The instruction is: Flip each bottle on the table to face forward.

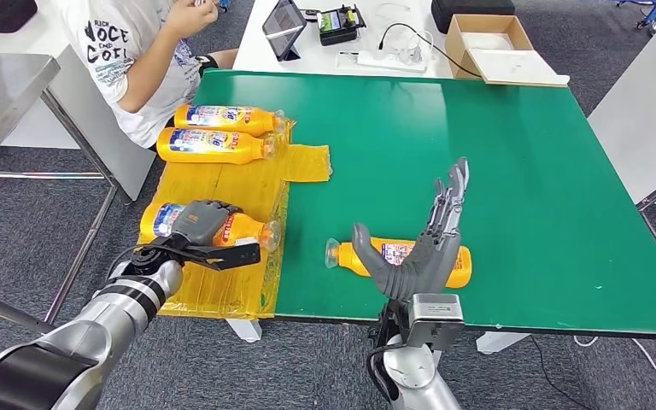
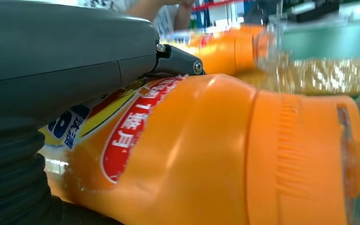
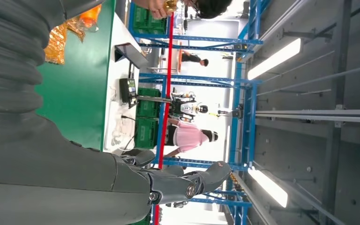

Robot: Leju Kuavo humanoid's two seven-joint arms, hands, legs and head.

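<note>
Left robot hand [image 1: 205, 224] grasping edge-side bottle [image 1: 164, 220]; right robot hand [image 1: 423, 248] released above near-edge bottle [image 1: 457, 263]

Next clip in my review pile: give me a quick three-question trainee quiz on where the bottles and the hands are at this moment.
1. True or false: the right hand grips a bottle.
2. How many orange bottles lie on the yellow sheet?
3. Which bottle does the left hand hold: A, the one nearest the person; B, the nearest bottle on the sheet; C, the bottle on the green mat?

Key: 1 false, its fingers are spread above the bottle on the green mat. 2 three. 3 B.
</note>
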